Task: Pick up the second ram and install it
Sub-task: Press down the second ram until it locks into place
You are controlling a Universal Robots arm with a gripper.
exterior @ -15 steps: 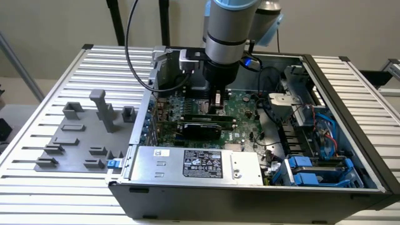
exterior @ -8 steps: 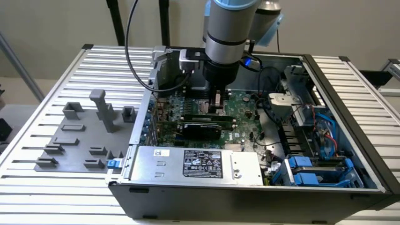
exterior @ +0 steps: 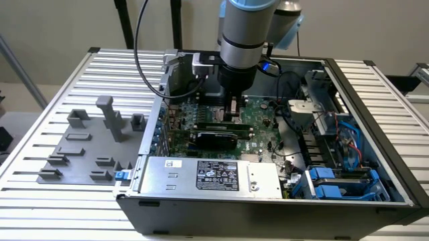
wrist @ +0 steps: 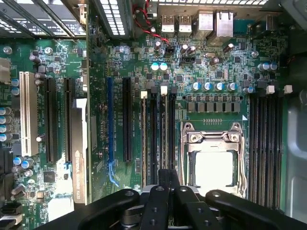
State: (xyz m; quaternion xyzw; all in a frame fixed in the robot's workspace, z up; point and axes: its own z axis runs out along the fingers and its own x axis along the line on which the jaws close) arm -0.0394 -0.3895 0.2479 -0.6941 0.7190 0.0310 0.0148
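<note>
A robot arm reaches down into an open computer case (exterior: 268, 211) lying on a slatted table (exterior: 40, 201), its gripper (exterior: 233, 116) low over the motherboard (wrist: 216, 72) near the case's back wall. In the wrist view the fingers (wrist: 156, 206) are drawn close together, holding nothing. The fingertips are in line with the black memory slots (wrist: 158, 134) directly beneath them. From this angle it cannot be told whether they touch a slot. White latches (wrist: 164, 89) mark the far ends of those slots. Just beside the slots is the silver processor socket (wrist: 213, 163), and a second bank of slots (wrist: 266, 143) lies beyond it, toward the board's edge. In the exterior view a black card (exterior: 214, 136) stands across the board in front of the gripper, between it and the grey power supply (exterior: 214, 175) at the case's near edge. A grey fixture tray (exterior: 80, 150) rests on the table, right beside the case, toward the exterior view's left.
</note>
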